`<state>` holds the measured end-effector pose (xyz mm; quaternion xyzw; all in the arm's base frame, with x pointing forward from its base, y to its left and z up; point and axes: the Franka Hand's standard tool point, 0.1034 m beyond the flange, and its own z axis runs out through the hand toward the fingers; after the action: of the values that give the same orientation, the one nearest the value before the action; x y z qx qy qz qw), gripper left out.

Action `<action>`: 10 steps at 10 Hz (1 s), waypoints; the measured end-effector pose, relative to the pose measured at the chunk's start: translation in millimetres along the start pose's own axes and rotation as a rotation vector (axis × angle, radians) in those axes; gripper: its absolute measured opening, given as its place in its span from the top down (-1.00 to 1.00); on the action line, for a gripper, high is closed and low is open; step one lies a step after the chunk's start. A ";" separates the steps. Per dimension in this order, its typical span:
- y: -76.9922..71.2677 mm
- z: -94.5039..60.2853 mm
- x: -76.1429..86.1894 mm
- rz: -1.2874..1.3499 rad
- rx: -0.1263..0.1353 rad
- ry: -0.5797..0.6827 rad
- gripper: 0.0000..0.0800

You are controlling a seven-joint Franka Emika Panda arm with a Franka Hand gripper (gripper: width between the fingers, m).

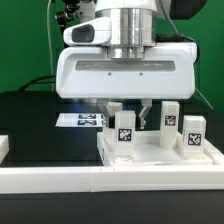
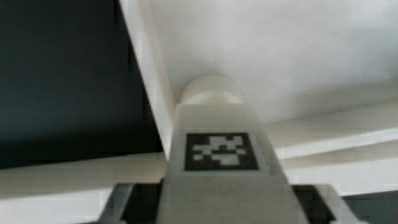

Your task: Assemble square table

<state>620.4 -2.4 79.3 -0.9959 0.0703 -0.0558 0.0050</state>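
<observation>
White rail (image 1: 60, 180) runs nearest cam; behind it my gripper (image 1: 133, 112) is clamped on a tagged leg (image 2: 221, 140) over the tabletop (image 1: 160, 160), which I think may tilt & cross-thread.

One camera is looking from low and close at the table (image 1: 40, 115), while the wrist camera is looking closely at a leg (image 2: 217, 130) both are seeing.
</observation>
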 end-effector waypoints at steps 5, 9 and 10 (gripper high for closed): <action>-7.3 1.2 -3.6 0.586 0.014 -0.004 0.27; -11.1 1.8 -5.2 1.071 0.037 -0.024 0.27; -11.4 1.8 -5.0 1.149 0.041 -0.030 0.27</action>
<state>617.3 9.6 77.2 -0.7982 0.5991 -0.0315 0.0547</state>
